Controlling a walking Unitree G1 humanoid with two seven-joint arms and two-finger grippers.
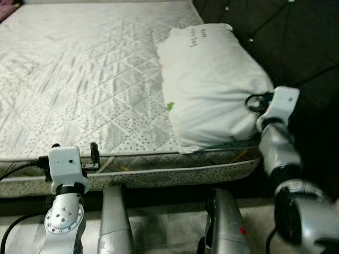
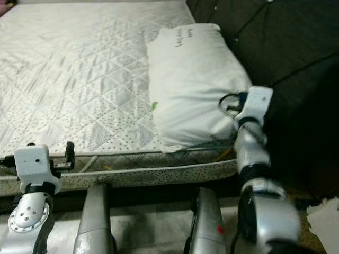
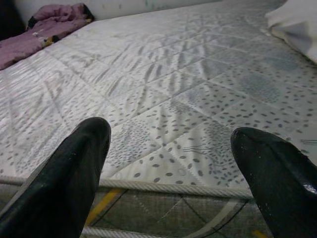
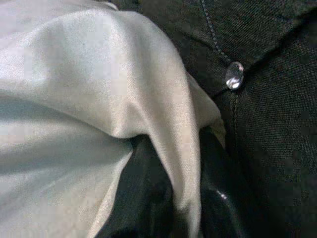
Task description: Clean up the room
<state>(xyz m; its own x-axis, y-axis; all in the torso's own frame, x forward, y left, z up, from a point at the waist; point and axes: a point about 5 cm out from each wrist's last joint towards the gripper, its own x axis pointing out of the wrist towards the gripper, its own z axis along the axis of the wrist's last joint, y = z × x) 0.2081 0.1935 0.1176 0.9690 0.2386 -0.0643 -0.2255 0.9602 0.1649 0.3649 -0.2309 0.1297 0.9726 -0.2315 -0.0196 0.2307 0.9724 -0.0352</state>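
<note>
A white pillow lies on the bare quilted mattress, at the end next to the dark tufted headboard, with handwriting near its far edge (too small to read) and a small green mark on the side away from the headboard. The right gripper is at the pillow's near corner by the headboard; its jaws pinch a fold of the pillow's white cloth between the two black fingers, just beside a shiny button on the headboard. The left gripper hovers at the near edge of the mattress, well apart from the pillow, its jaws spread wide and holding nothing. A crumpled purple cloth sits at the far corner of the mattress, away from the pillow.
</note>
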